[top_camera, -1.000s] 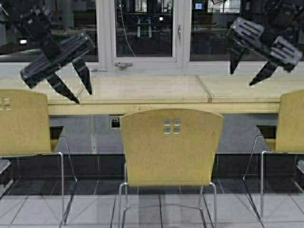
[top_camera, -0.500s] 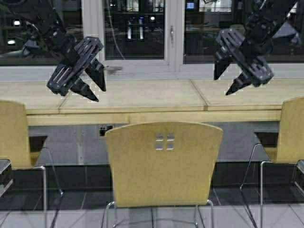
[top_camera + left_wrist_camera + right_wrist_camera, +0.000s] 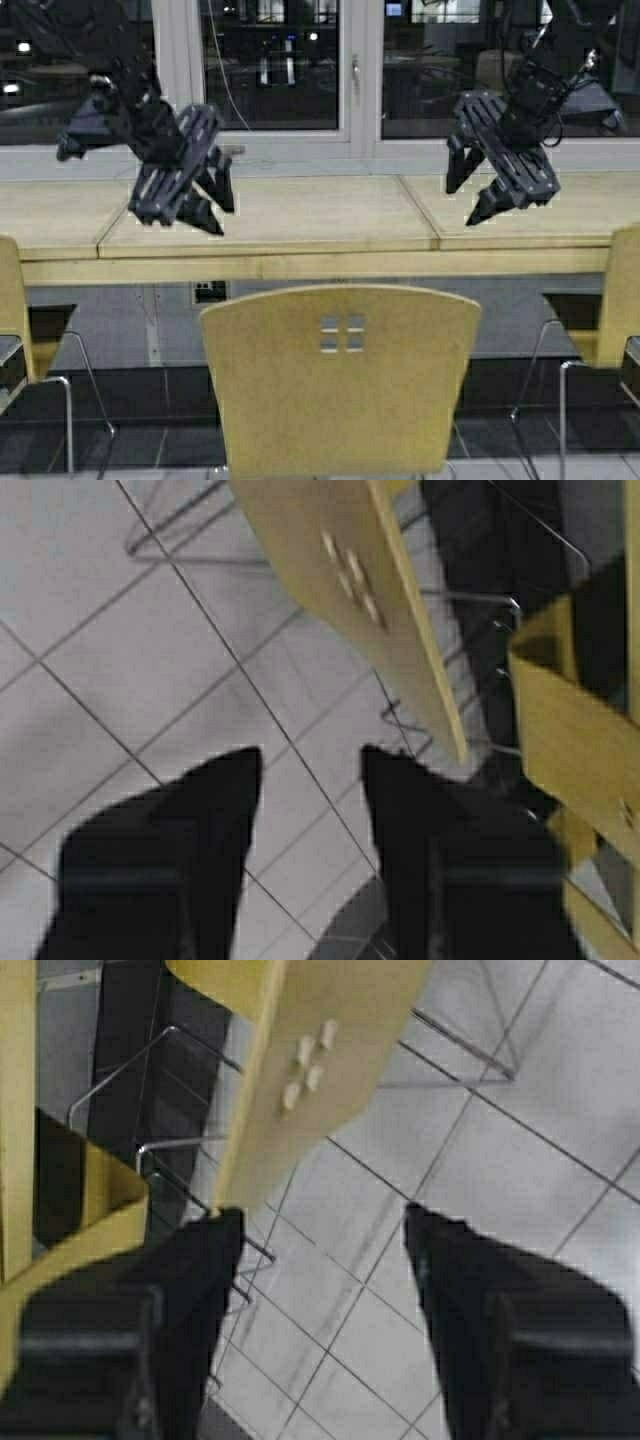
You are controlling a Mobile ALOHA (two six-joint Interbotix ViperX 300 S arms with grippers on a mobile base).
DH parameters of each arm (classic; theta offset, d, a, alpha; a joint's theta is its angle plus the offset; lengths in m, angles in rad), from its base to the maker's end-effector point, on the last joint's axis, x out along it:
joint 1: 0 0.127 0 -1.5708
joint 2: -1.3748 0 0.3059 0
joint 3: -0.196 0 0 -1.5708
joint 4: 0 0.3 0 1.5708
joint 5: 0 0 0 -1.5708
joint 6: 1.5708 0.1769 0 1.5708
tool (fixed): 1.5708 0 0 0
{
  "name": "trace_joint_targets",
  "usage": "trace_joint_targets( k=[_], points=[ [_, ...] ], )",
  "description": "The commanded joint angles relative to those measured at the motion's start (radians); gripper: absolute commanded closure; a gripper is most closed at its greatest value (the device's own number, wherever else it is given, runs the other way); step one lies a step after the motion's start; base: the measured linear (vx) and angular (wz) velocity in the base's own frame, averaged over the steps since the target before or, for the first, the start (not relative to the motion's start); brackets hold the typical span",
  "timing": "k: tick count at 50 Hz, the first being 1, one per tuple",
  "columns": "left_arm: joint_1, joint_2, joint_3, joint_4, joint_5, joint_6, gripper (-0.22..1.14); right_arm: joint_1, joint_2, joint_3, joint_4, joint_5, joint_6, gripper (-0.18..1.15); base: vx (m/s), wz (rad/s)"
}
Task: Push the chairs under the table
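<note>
The left gripper [image 3: 212,205] hung in the air above the floor in front of the table [image 3: 300,215], with its fingers spread apart and nothing between them. In the left wrist view the two black fingers [image 3: 210,820] showed a clear gap, through which the tiled floor [image 3: 120,640] and part of a dark rounded object were visible. The gripper touched neither table nor chair.

The right gripper [image 3: 462,202] hung at a similar height above the floor in front of the right half of the table, likewise spread wide and holding nothing. In the right wrist view its fingers [image 3: 450,1280] stood well apart over the floor tiles, and one finger overlapped the lower edge of a chair back in that picture; contact could not be determined.

The middle chair [image 3: 340,375] stood directly in front of the robot, backrest toward the camera, with four small square cut-outs near the top of the backrest. Its backrest stood on the near side of the table's front edge, below the tabletop. A second chair [image 3: 12,310] was partly visible at the left edge, and a third chair [image 3: 615,300] at the right edge, both also on the near side of the table. A window [image 3: 270,70] ran behind the table.
</note>
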Motion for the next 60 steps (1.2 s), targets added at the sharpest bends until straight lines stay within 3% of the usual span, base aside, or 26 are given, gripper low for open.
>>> trace_joint_targets(
  k=[1, 34, 60],
  points=[
    [-0.011, 0.035, -0.034, -0.008, -0.003, -0.003, 0.16, 0.006, 0.006, -0.006, 0.006, -0.002, 0.003, 0.1, 0.24, 0.13],
    [-0.067, 0.209, -0.086, -0.037, 0.028, -0.067, 0.16, 0.046, 0.127, 0.054, 0.071, -0.017, 0.048, 0.1, 0.19, 0.04],
    [-0.11, 0.325, -0.147, -0.041, 0.029, -0.137, 0.16, 0.046, 0.272, -0.044, 0.071, -0.003, 0.04, 0.1, 0.06, -0.03]
  ],
)
